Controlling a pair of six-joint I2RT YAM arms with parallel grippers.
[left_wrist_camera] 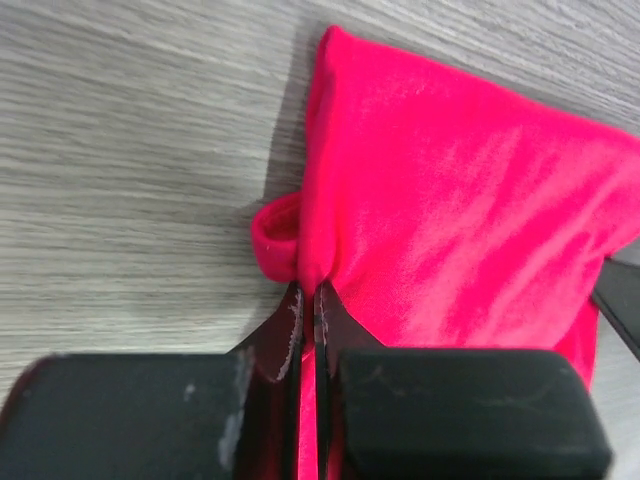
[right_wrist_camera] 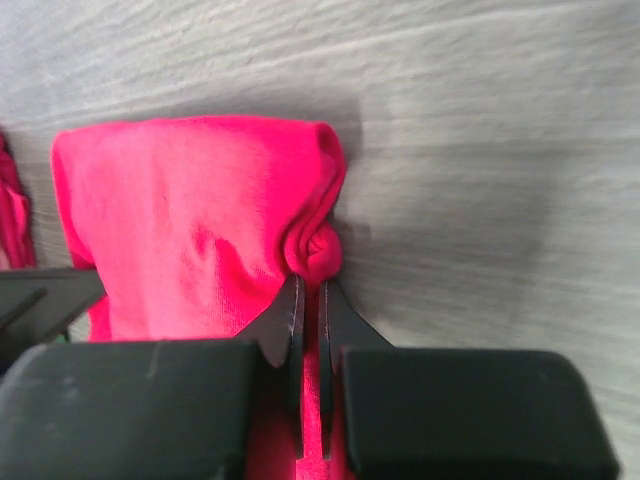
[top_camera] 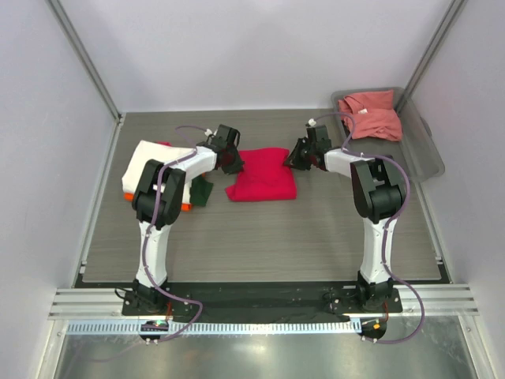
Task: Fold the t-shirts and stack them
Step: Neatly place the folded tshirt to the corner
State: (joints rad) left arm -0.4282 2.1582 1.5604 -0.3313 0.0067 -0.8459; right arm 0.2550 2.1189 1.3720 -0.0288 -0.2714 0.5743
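The crimson t-shirt [top_camera: 263,175] lies folded on the table's middle. My left gripper [top_camera: 232,163] is shut on its left edge; in the left wrist view the cloth [left_wrist_camera: 450,210] is pinched between the gripper's [left_wrist_camera: 308,290] jaws. My right gripper [top_camera: 295,155] is shut on its right edge, a bunch of cloth [right_wrist_camera: 200,230] pinched between the gripper's [right_wrist_camera: 308,285] jaws. A stack at the left holds the cream-white shirt [top_camera: 150,162] on top, with orange [top_camera: 186,206] and dark green [top_camera: 201,192] edges showing. The salmon-pink shirt [top_camera: 369,115] lies crumpled in the tray.
The grey plastic tray [top_camera: 426,154] stands at the back right corner. White walls and metal posts enclose the grey wood-grain table [top_camera: 260,245].
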